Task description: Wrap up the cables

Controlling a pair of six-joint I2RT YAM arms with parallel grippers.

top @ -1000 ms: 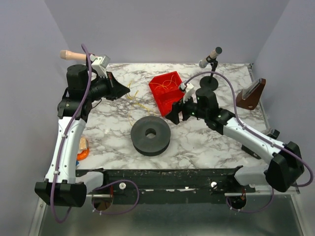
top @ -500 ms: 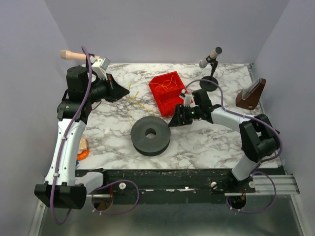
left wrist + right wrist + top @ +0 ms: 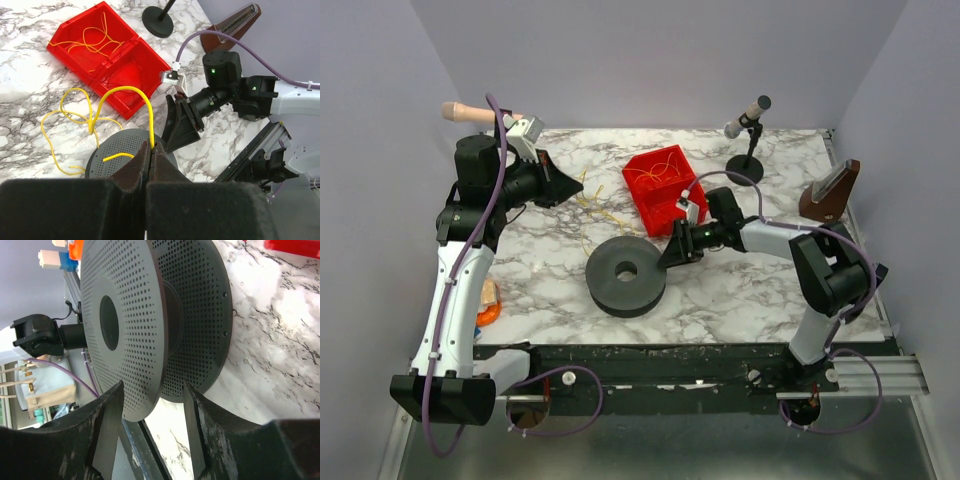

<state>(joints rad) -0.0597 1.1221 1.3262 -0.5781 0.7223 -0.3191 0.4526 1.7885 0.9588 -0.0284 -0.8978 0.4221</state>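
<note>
Left gripper (image 3: 151,147): clenched, jaws pressed together on one thin yellow cable (image 3: 125,88). The cable rises from the pinch, arches over and drops to the white marble table (image 3: 550,270), where it lies in loose loops left of the red plastic two-compartment bin (image 3: 150,65). In the top view this gripper hangs above the table's left rear part, with the loops between it and the bin.

Right gripper (image 3: 152,390): low, reaching leftward, not clamped. Its jaws stand apart on either side of the rim of the nearer flange of the black perforated spool (image 3: 130,315). Bare table shows between that rim and one finger (image 3: 197,430). Contact on the other side cannot be told.

Spool: lies flat on the table near the centre, in front of the bin, hub hole facing up. No cable is wound on what shows of it.

More yellow strands (image 3: 95,37): coiled loosely in the bin's farther compartment. The nearer compartment shows only red floor.

Beyond: black microphone stand with round base (image 3: 745,170) behind the right arm; brown wedge-shaped object (image 3: 830,192) at the right edge.
</note>
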